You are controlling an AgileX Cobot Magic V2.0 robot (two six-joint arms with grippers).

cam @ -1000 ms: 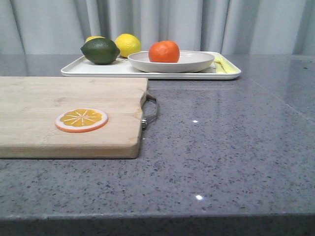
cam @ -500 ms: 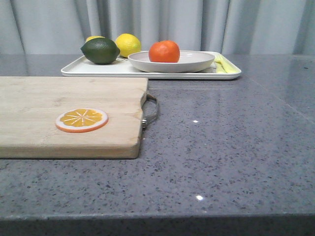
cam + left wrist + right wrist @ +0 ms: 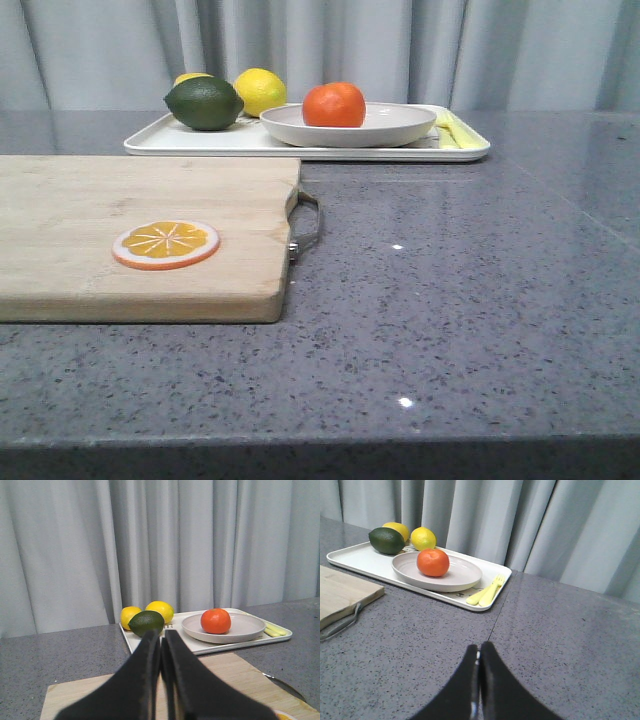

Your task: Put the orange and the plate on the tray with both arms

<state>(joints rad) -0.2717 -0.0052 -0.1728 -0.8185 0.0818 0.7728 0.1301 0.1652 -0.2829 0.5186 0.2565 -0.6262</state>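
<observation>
The orange [image 3: 333, 105] sits in the off-white plate [image 3: 400, 128], and the plate rests on the white tray [image 3: 180, 143] at the back of the table. The same orange [image 3: 215, 621], plate [image 3: 245, 628] and tray [image 3: 131, 641] show in the left wrist view, and the orange [image 3: 433, 562], plate [image 3: 462, 573] and tray [image 3: 360, 559] in the right wrist view. My left gripper [image 3: 161, 639] is shut and empty, above the wooden board, well short of the tray. My right gripper [image 3: 479, 647] is shut and empty above bare table. Neither gripper shows in the front view.
A wooden cutting board [image 3: 100, 200] with a metal handle [image 3: 306, 228] lies at front left, with an orange slice disc [image 3: 165, 244] on it. On the tray are a dark green fruit [image 3: 204, 103], two lemons [image 3: 260, 91] and yellow cutlery [image 3: 448, 130].
</observation>
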